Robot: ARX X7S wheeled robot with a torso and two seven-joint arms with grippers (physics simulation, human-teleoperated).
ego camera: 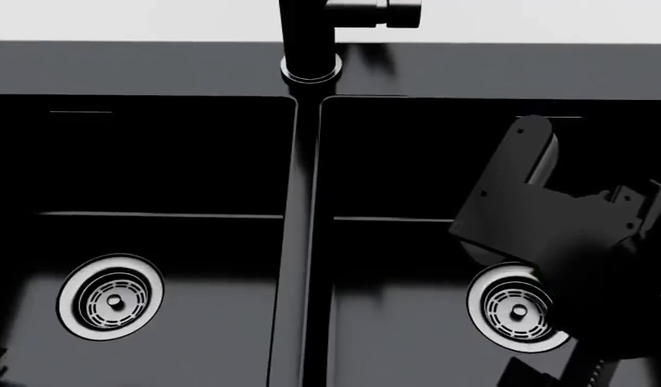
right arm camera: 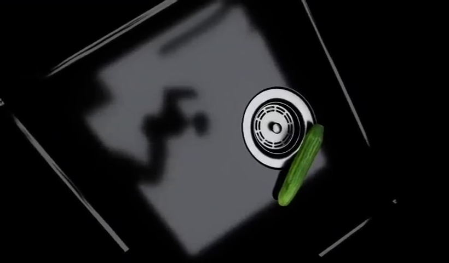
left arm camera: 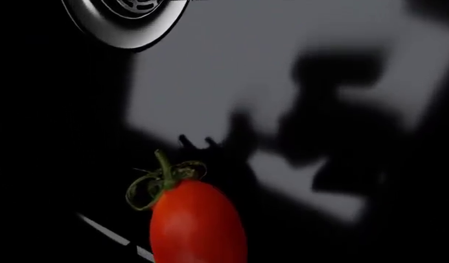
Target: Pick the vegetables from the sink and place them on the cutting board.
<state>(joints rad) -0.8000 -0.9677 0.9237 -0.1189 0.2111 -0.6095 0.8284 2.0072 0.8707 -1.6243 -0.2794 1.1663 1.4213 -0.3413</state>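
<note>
We see the tomato (left arm camera: 197, 222) held in the left arm's jaws above the floor of one sink (ego camera: 180, 161) basin, apart from its drain (left arm camera: 130, 19). The cucumber (right arm camera: 300, 164) lies in a basin, overlapping the rim of that drain (right arm camera: 276, 127). The right arm (ego camera: 556, 218) hangs over the right basin. We cannot tell the state of the right arm's jaws.

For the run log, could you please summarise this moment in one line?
tomato: held in left jaws above sink floor | cucumber: beside drain, overlapping its rim | cutting board: unseen | fingers: unseen
</note>
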